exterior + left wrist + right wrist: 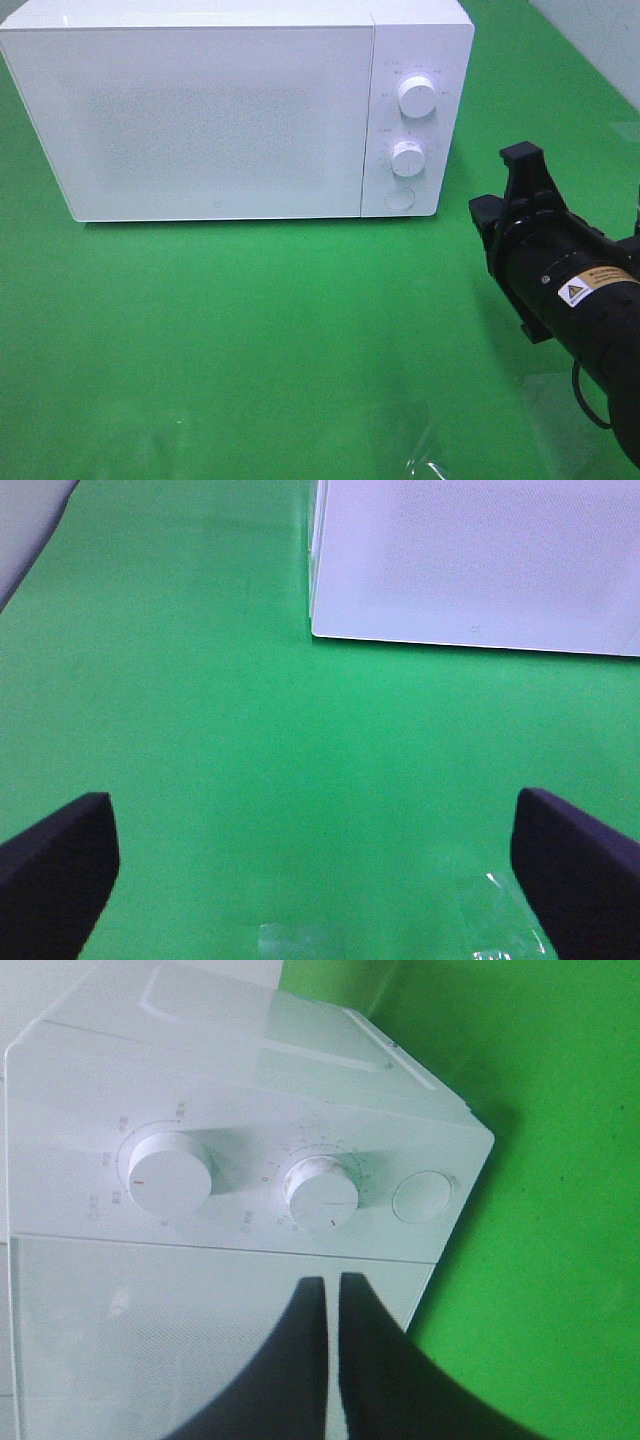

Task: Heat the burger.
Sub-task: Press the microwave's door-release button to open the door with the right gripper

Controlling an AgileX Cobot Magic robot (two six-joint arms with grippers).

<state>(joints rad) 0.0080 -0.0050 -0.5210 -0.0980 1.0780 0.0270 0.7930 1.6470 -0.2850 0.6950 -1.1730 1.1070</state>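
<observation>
The left fingers (60, 870) stand wide apart with nothing between them, only bare green desk (200, 730). Two shiny clear patches (300, 940) lie on the desk close to these fingers, one near the middle of the gap and one just beside a finger. Ahead of the left fingers and off to one side sits the white microwave (470, 560), well apart from them. Its dotted door (200, 120) is shut. The burger shows in no view, and nothing can be made out behind the door, so where the burger is cannot be told. On the control strip, at the end of the microwave nearer the right fingers (380, 1380), an upper dial (416, 96), a lower dial (407, 157) and a round button (400, 198) run in a column. The right fingers are pressed together, with only a hairline slit between them, and hold nothing. They point at the microwave's front. In the wrist view their tips line up with the seam where the door meets the control strip, with the lower dial straight beyond them. In the high view the black right arm (570, 270), which carries a yellow warning label (597, 283), sits off the microwave's dial end. Green desk shows between the two, so these fingers touch nothing.
</observation>
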